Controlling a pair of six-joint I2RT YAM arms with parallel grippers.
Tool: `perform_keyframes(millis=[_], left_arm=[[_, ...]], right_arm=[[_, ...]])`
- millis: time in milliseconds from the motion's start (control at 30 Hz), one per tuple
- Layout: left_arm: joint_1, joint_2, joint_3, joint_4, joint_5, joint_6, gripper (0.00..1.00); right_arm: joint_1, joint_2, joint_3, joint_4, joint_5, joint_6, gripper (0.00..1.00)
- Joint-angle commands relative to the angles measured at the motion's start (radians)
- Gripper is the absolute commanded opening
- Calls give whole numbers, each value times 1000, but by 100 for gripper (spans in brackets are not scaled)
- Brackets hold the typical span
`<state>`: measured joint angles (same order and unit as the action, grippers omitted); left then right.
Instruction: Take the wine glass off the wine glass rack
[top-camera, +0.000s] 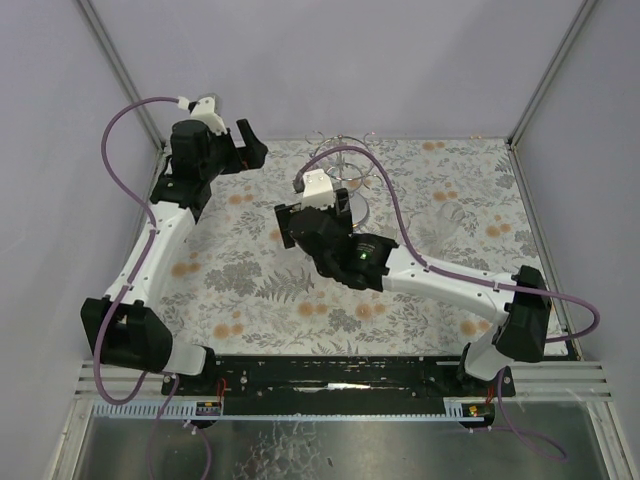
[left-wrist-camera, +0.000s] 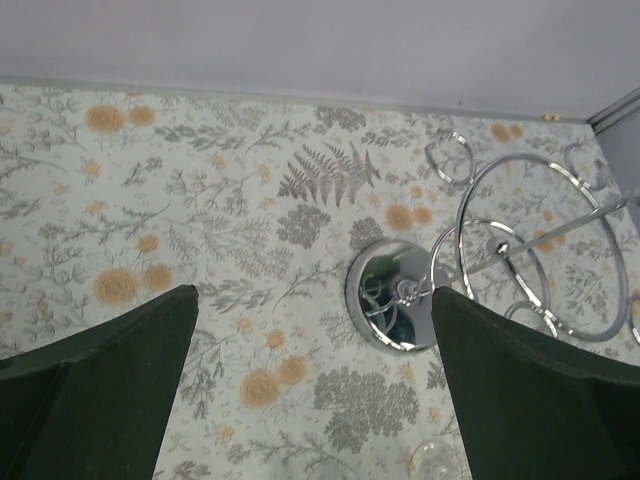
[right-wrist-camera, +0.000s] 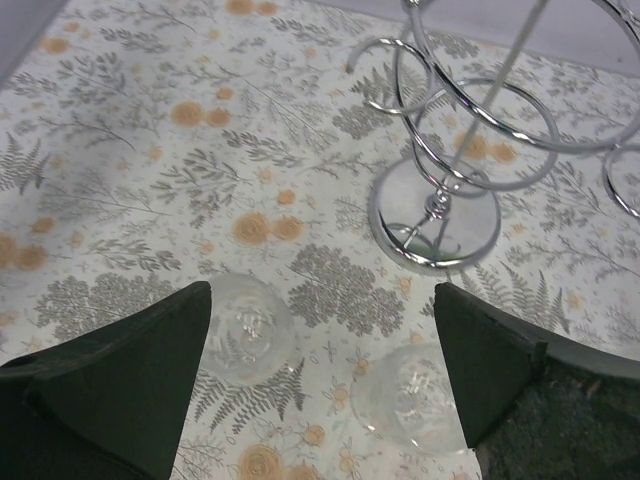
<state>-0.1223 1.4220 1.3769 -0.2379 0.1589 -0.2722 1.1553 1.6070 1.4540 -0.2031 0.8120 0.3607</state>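
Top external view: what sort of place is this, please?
Probably a robot test cell, not a home: plain walls with metal frame posts enclose a floral-covered table, and a left arm and right arm are bolted at its near edge.

Setting: robot test cell, laboratory type. We list what shows it: plain pale wall panels (top-camera: 340, 70) on three sides, joined by metal corner posts (top-camera: 548, 72); a surface (top-camera: 470, 215) spread with a floral cloth (top-camera: 250, 290); left arm (top-camera: 160, 235) and right arm (top-camera: 450, 280) bolted to a black rail (top-camera: 340, 375) at the near edge; purple cables (top-camera: 106, 155) looping loose above them.
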Motion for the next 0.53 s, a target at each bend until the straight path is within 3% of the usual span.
perform_keyframes(millis=[0, 267, 500], left_arm=[[9, -70, -71, 75, -13, 61, 100], [9, -133, -203, 81, -14, 105, 100], [9, -144, -245, 84, -9, 99, 100]], right_arm=[[-5, -96, -21, -96, 104, 93, 99], [-5, -187, -115, -133, 139, 166, 99], [-4, -207, -190, -279, 132, 370, 99]])
